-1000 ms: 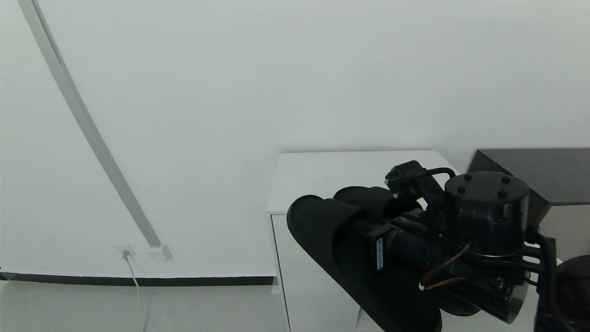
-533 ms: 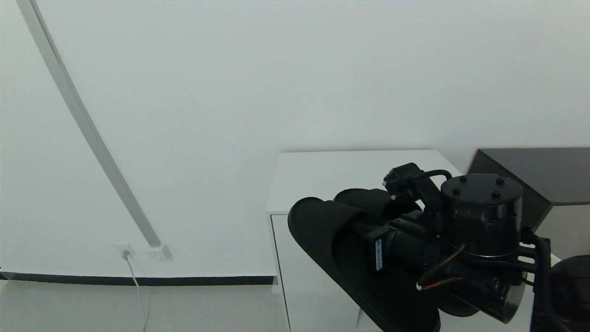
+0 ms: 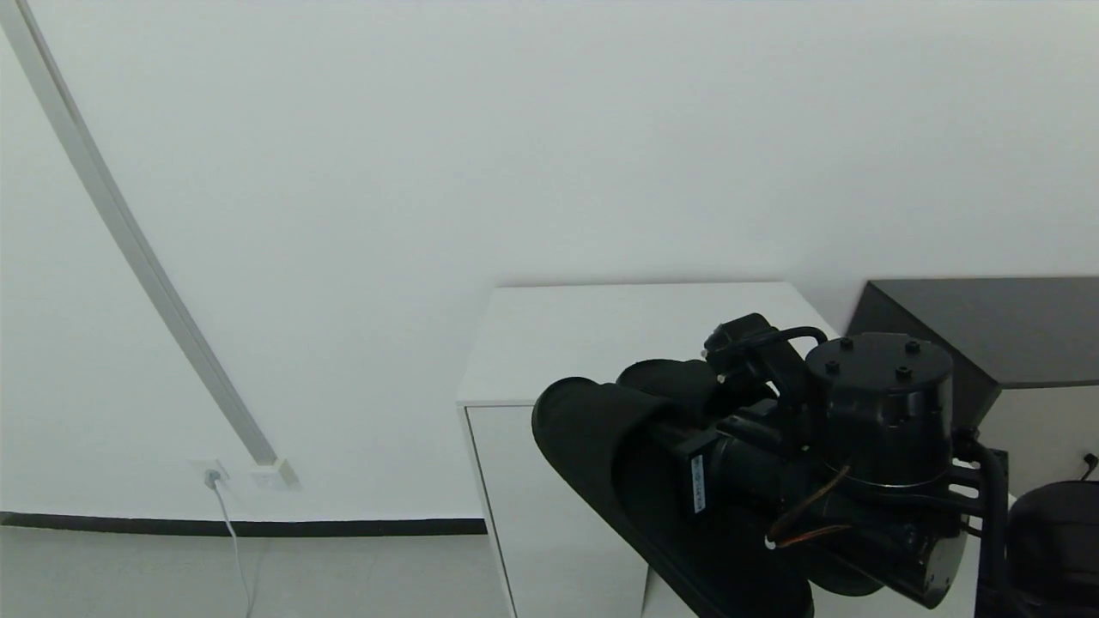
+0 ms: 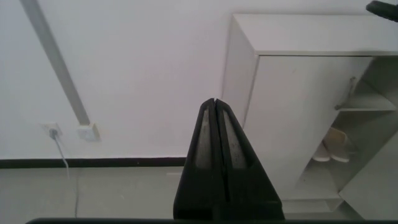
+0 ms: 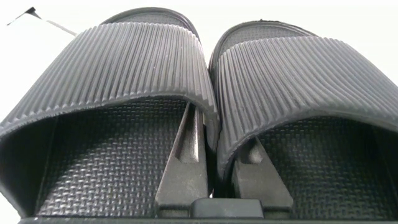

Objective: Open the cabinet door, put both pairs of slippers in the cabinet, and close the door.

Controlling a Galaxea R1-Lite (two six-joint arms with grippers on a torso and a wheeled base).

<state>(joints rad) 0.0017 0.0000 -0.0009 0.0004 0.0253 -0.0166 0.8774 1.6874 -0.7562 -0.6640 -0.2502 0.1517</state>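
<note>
The white cabinet (image 4: 292,93) stands open on its right, with a pale pair of slippers (image 4: 333,148) on a low shelf inside. The right gripper (image 5: 219,134) holds the black slippers (image 5: 140,62) near the cabinet, jaws clamped on their inner edges. The left gripper (image 4: 214,109) has its jaws pressed together, empty. Since a second ago the head camera has shifted, and the grip is unchanged. Behind is a white wall with a slanting conduit (image 3: 129,240) and a socket (image 3: 210,472).
</note>
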